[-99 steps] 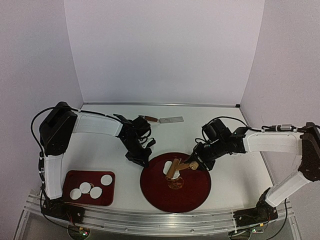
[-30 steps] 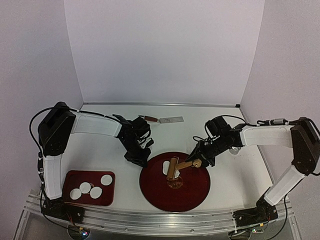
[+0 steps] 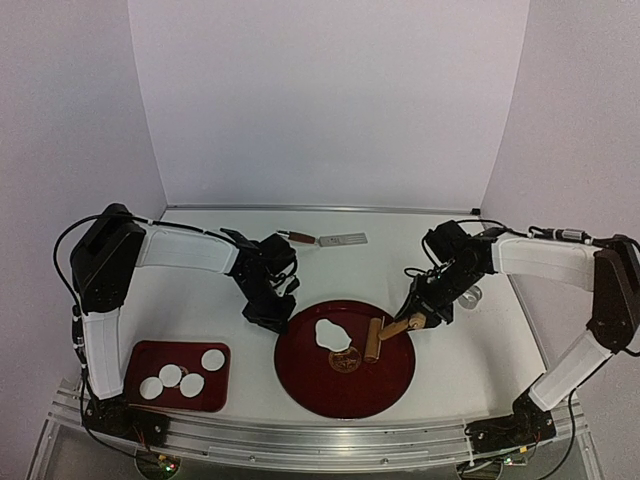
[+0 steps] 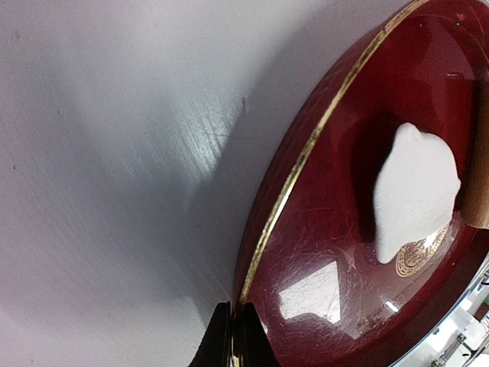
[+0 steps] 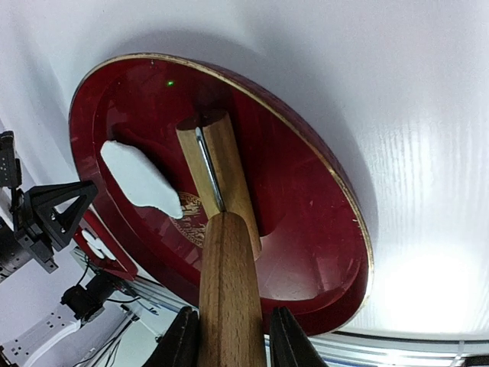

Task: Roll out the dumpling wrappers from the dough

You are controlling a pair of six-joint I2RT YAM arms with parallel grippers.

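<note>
Left wrist, left pincer (image 4: 231, 340) gripping tray (image 4: 306, 153) rim, dough (image 4: 415, 187) inboard

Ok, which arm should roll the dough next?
Right. The right gripper holds the rolling pin by its handle, roller on the round tray just beside the dough piece. The left gripper is shut on the tray's rim, busy steadying it.

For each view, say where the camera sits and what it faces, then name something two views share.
Top external: above, behind the robot, looking down on the round tray; both arms show.
Left wrist: low, facing the tray's rim, which the left gripper pinches.
Right wrist: along the rolling pin in the right gripper.
Shared: the dough.
</note>
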